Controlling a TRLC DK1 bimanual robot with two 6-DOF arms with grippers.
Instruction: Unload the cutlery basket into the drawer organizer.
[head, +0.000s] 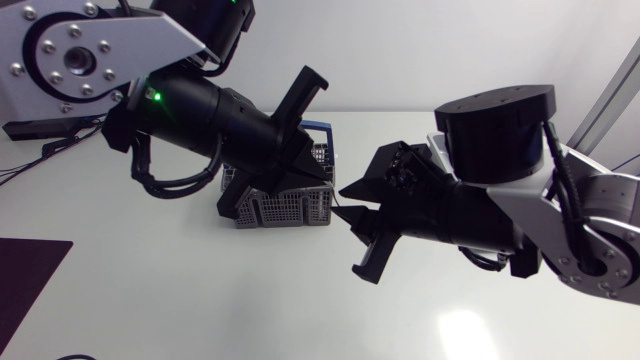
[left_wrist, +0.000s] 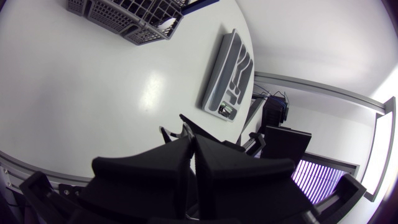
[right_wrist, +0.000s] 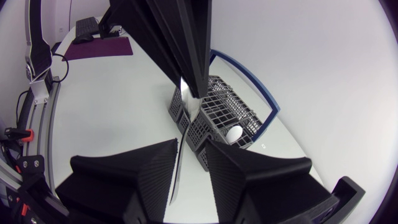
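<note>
The grey plastic mesh cutlery basket (head: 285, 208) stands on the white counter (head: 200, 300). In the head view it is at about 10 o'clock from the counter's middle. A blue handle rises from its back.

The left arm enters from 10 o'clock, and its left pincer (left_wrist: 191, 155) hangs above the basket's 2 o'clock corner. Its fingers are pressed together on a slim silver table knife (right_wrist: 179, 149), with only a thin slit between them in the left wrist view.

The right arm enters from 3 o'clock. Its right pincer (head: 348, 203) is at 3 o'clock from the basket and tip to tip with the left one. In the right wrist view the knife's blade runs down from the left pincer's tips into the gap between the right pincer's fingers. Those fingers stand apart. The blade lies close along one of them, but I cannot tell whether it touches.

A silver spoon (right_wrist: 234, 134) stands in the basket compartment nearest the right pincer, bowl up.

The long grey plastic drawer organizer (left_wrist: 217, 68) lies flat near the counter's rounded edge, well apart from the basket. What its compartments hold is too small to make out.

A dark purple mat (head: 30, 270) lies at 8 o'clock on the counter.
</note>
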